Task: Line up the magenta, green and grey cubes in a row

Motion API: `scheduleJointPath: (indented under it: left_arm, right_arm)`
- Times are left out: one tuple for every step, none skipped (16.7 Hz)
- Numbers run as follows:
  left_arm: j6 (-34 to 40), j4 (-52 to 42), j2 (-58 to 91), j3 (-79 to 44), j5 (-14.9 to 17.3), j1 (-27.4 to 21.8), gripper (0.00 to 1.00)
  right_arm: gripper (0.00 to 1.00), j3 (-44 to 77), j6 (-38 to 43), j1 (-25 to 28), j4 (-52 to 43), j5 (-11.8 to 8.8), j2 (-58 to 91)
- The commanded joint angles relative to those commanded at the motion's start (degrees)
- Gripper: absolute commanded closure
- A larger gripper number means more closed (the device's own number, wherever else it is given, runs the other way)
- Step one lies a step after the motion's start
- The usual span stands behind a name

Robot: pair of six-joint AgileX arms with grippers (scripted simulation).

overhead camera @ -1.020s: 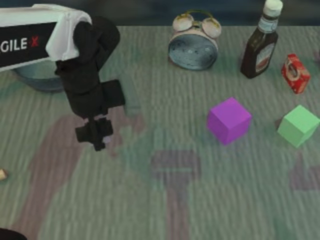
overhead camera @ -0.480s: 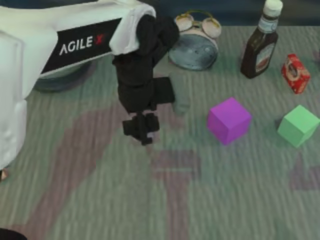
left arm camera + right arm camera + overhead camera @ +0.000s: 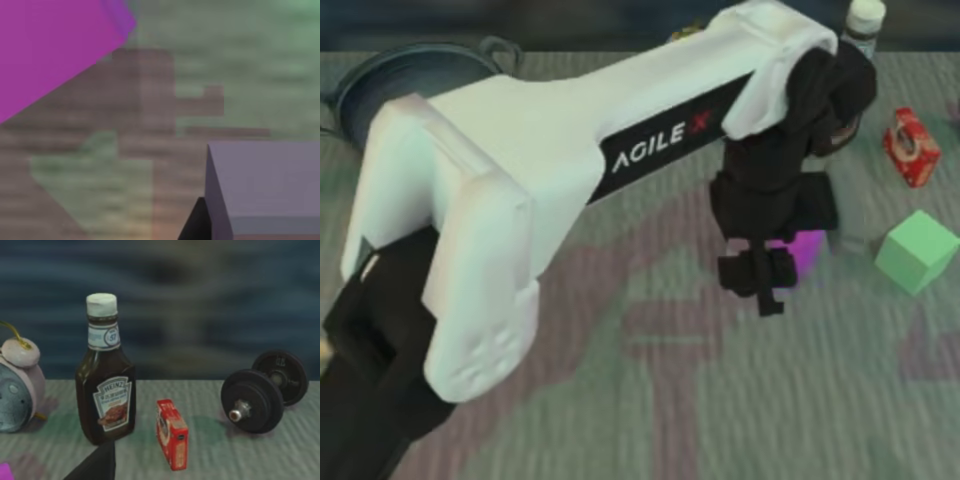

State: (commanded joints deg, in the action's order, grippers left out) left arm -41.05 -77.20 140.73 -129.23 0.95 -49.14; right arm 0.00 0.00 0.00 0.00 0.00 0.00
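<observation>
Top view showed you the left end effector (image 3: 761, 275) pinching the grey cube (image 3: 265, 187), with the magenta cube (image 3: 807, 249) just beyond it and the green cube (image 3: 917, 251) farther right, presumably carried over to join their row.

Top view: high above worktop (image 3: 620, 420), facing down at a slant. Left wrist view: very close to worktop, magenta cube (image 3: 45, 50) fills corner; same cube partly seen from top. Right wrist view: low, facing horizontally along far edge; shares sauce bottle (image 3: 106, 385) and red carton (image 3: 172, 434) with top view.
</observation>
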Motion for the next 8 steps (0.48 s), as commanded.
scheduleJointPath:
  left_arm:
    - [0.4, -0.5, 0.6, -1.0, 0.0, -0.8, 1.0]
    - [0.6, -0.7, 0.8, -1.5, 0.0, -1.1, 1.0]
    - [0.6, -0.7, 0.8, -1.5, 0.0, -1.1, 1.0]
    - [0.6, -0.7, 0.8, -1.5, 0.0, -1.1, 1.0]
    - [0.6, -0.7, 0.8, -1.5, 0.0, -1.1, 1.0]
    - [0.4, -0.6, 0.6, -1.4, 0.0, -0.9, 1.0]
    - [0.4, -0.4, 0.6, -1.2, 0.0, -0.9, 1.0]
    - [0.4, 0.4, 0.7, -0.5, 0.0, -1.0, 1.0]
  right_arm:
    - [0.0, 0.0, 0.0, 0.0, 0.0, 0.0, 0.0]
    - [0.0, 0.0, 0.0, 0.0, 0.0, 0.0, 0.0]
    - [0.0, 0.0, 0.0, 0.0, 0.0, 0.0, 0.0]
    - [0.0, 0.0, 0.0, 0.0, 0.0, 0.0, 0.0]
    - [0.0, 0.0, 0.0, 0.0, 0.0, 0.0, 0.0]
    - [0.0, 0.0, 0.0, 0.0, 0.0, 0.0, 0.0]
    - [0.0, 0.0, 0.0, 0.0, 0.0, 0.0, 0.0]
    - [0.0, 0.0, 0.0, 0.0, 0.0, 0.0, 0.0]
